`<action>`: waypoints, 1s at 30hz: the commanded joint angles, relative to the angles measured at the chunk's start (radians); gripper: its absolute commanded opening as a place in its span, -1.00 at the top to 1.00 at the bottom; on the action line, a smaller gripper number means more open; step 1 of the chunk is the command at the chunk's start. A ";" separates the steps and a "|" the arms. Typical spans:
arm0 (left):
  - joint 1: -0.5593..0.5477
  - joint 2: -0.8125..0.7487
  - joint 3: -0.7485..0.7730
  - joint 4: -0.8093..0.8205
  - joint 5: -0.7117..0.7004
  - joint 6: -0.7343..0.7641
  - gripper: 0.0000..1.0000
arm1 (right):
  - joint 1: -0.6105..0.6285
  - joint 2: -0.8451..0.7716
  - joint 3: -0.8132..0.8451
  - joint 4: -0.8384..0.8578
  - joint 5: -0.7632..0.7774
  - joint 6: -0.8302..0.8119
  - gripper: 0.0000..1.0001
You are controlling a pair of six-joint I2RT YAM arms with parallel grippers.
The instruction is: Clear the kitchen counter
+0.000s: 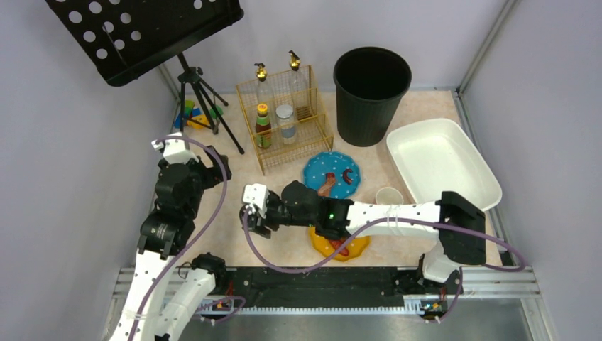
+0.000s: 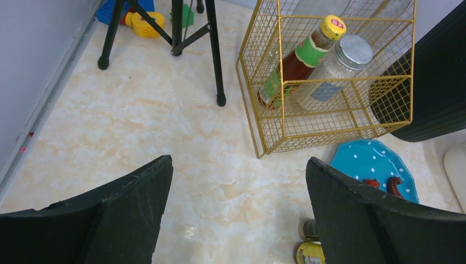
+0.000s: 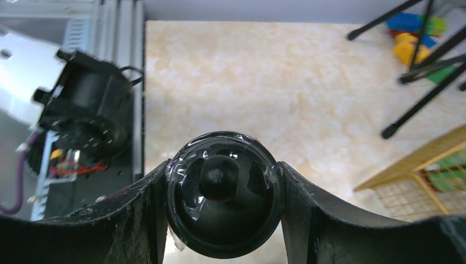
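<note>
A gold wire basket stands at the rear centre, holding a brown sauce bottle with a yellow cap, a silver-lidded jar beside it, and two taller clear bottles with gold pourers behind. To its right are a black waste bin and a white tub, with a pale cup just beside the tub's near corner. A blue dotted plate carrying reddish-brown food pieces lies before the basket, a yellow plate lies nearer and partly hidden, and a black tripod under a perforated panel stands left, with coloured toy blocks at its feet.
</note>
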 commanded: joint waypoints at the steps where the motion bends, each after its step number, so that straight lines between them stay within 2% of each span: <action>1: 0.008 -0.021 -0.005 0.036 -0.031 -0.010 -0.89 | 0.011 -0.053 0.130 -0.004 0.196 0.006 0.84; 8: 0.015 -0.011 -0.003 0.037 -0.016 -0.012 -0.89 | -0.067 -0.036 0.289 -0.108 0.325 0.026 0.93; 15: 0.017 -0.008 -0.002 0.036 -0.001 -0.013 -0.88 | -0.260 -0.007 0.424 -0.172 0.345 0.135 1.00; 21: 0.018 -0.005 -0.002 0.037 0.012 -0.014 -0.88 | -0.373 0.048 0.485 -0.155 0.419 0.148 1.00; 30: 0.019 -0.004 0.001 0.036 0.041 -0.015 -0.88 | -0.512 0.175 0.597 -0.141 0.444 0.178 1.00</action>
